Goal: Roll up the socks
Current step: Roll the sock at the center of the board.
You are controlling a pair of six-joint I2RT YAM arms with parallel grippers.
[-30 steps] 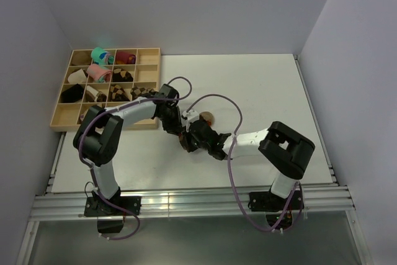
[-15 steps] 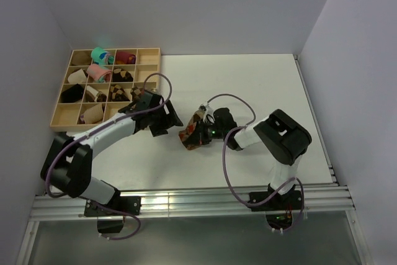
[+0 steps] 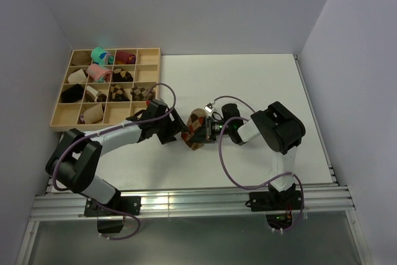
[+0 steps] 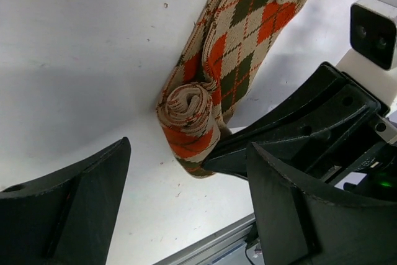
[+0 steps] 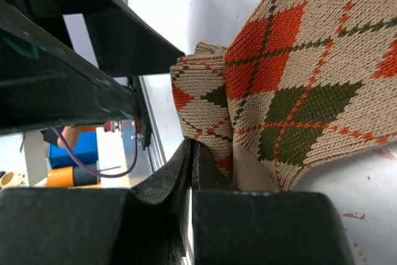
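The tan argyle socks (image 3: 197,128) with orange-red and dark diamonds lie mid-table, partly rolled. The left wrist view shows the rolled end (image 4: 189,116) and a flat length (image 4: 236,41) running away from it. My left gripper (image 3: 173,130) stands open just left of the roll, its fingers (image 4: 74,203) apart and touching nothing. From the right comes my right gripper (image 3: 206,131), shut, with its tips (image 5: 191,144) pressed together and tucked against the fold of the fabric (image 5: 291,85). I see no cloth between its jaws.
A wooden compartment tray (image 3: 62,119) stands at the back left, holding pink (image 3: 99,72), teal (image 3: 98,54), maroon (image 3: 126,58) and brown-and-cream rolls. The table's near edge and metal rail (image 3: 186,200) run close below the arms. Purple cables loop over both arms.
My left gripper has opened and let go of the socks, drawn back to the left, then come close again. The right wrist has turned, shut throughout, and the roll now stands more upright.
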